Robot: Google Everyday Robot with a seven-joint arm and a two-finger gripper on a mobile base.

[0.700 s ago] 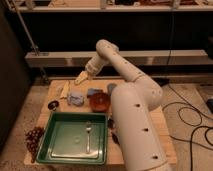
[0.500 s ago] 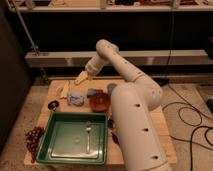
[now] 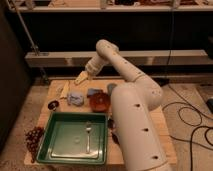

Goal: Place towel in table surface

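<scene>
Unmoved since earlier: gripper (image 3: pixel 81 77) spread wide, empty, above table surface (image 3: pixel 57 89) far edge; towel (image 3: pixel 76 98) nearby; arm (image 3: pixel 132 125) hiding right side.

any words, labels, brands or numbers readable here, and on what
None readable: no text shows on the towel, green tray, orange bowl, table surface or robot arm.
The gripper, open above the table's far edge beyond the towel, bears no visible marking either.

Towel (image 3: pixel 76 98): small pale blue-grey cloth, bunched up. Lies on the pale wooden table surface (image 3: pixel 44 116), left of centre. Gripper (image 3: pixel 82 77) hangs above and behind it, not touching.
</scene>
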